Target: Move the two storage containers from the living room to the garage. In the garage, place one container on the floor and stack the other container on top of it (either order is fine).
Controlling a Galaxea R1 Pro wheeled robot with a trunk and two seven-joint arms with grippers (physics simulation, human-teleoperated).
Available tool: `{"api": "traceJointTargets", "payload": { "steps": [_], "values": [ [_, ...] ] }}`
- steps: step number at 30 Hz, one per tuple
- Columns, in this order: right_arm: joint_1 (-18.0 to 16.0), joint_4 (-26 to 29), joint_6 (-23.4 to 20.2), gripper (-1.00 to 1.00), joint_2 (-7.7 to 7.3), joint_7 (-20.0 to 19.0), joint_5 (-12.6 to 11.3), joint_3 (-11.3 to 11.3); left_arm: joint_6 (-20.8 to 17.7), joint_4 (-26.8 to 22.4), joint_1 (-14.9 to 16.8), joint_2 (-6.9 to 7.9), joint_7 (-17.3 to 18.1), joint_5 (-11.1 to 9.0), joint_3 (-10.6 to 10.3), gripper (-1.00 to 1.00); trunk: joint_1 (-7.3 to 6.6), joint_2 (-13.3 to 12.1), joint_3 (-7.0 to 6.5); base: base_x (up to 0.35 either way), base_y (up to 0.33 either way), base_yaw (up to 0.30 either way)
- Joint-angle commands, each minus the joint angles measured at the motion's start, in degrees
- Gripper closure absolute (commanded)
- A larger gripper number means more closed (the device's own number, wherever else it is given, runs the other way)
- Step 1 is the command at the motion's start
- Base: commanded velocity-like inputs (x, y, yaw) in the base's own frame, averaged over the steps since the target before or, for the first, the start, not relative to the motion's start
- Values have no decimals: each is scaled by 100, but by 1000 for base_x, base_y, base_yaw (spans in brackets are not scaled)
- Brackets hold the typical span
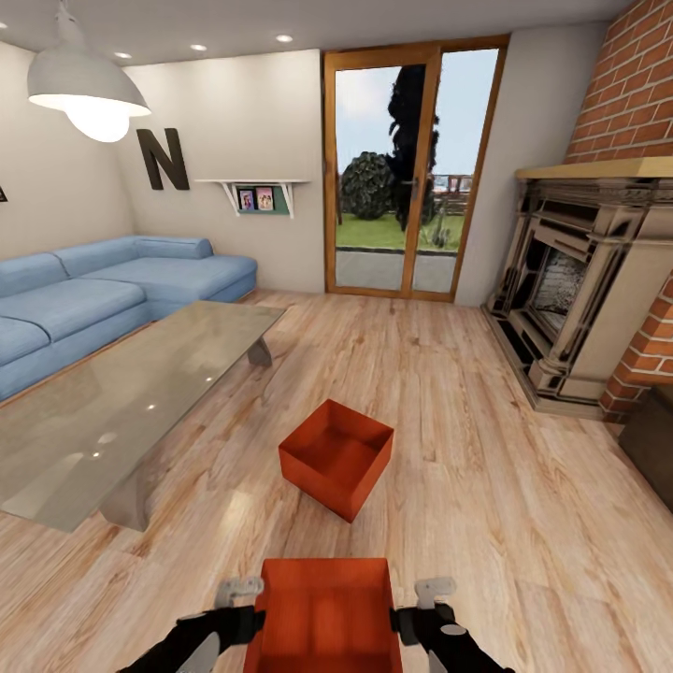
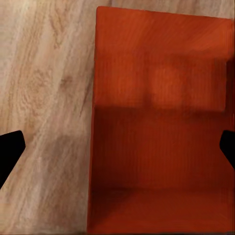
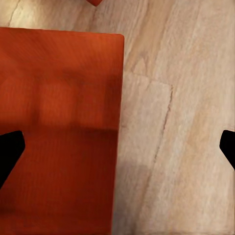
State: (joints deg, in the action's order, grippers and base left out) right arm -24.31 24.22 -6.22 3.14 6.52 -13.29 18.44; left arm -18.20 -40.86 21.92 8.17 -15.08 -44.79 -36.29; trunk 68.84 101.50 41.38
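Two orange-red bins sat on the light wood plank floor of the living room when we looked out from the head camera. The near bin lay directly between our two grippers, its open top facing up. The far bin stood well beyond our fingertips, turned at an angle on the planks, apart from the first.

Our left gripper hung just beside the near bin's left wall, and our right gripper just beside its right wall. In the left wrist view the dark fingers were spread wide, one over bare planks and the other over the bin's inside, so the wall ran between them without either touching it. The right wrist view showed the same: fingers spread, one above the bin's floor and one above the wood, gripping nothing.

Beyond the bins, a glass-topped low table stood to the left of our left fingers, with a blue corner sofa behind it. A red-brick fireplace filled the wall to the right of our right fingers. Straight ahead, a wood-framed glass door opened on a lawn, and a white lamp hung overhead.
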Motion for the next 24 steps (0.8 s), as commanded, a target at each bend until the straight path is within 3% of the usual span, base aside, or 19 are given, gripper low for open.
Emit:
{"api": "traceJointTargets", "payload": {
  "steps": [1, 2, 6, 19, 24],
  "values": [
    [-3, 12, -47, -100, -5, 50, -56, 48, -21, -23, 6, 11, -18, -52, -8, -100, 0, 3, 6, 0, 0, 0],
    [-6, 27, -88, -100, -6, 47, -58, 46, -58, -45, 6, 16, 90, -22, 165, -100, 0, 3, 6, 0, 0, 0],
    [-66, 45, -89, -100, -6, 44, -59, 52, -61, -66, 6, 17, 127, -3, 250, -100, 0, 3, 6, 0, 0, 0],
    [-131, 48, -97, -100, -14, 46, -36, 54, -26, -95, 6, 18, 135, 24, 259, -100, 0, 3, 6, 0, 0, 0],
    [-136, 48, -96, -100, -15, 44, -40, 54, -41, -84, 6, 83, 122, 36, 266, -100, 0, 3, 6, 0, 0, 0]
  ]
}}
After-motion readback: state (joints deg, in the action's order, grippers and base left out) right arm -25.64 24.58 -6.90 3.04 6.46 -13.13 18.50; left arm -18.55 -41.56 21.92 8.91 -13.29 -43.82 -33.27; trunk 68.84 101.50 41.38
